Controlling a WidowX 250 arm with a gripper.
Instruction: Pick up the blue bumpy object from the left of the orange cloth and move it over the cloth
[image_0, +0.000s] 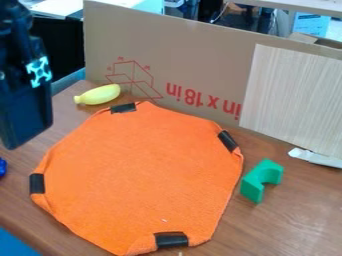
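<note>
We find the orange cloth (143, 175) spread on the surface (287, 217), to the view's lower right of the hand (24, 122), whose openness and hold, if any, we cannot tell.

Black arm (23, 45): upper left | Hand (25, 120): hanging downward, left edge

Rm's bright; light is soft & fairly even across the orange cloth (143, 175), exact source unclear. Thin, soft shadow hugs cloth's R edge. R of cloth, the green block (259, 180) has darker inner faces, & the tabletop (294, 220) a mild sheen. Behind cloth, cardboard (194, 50) looks matte, evenly lit. L of cloth, black arm (23, 110) is v. dark, most detail lost.
</note>
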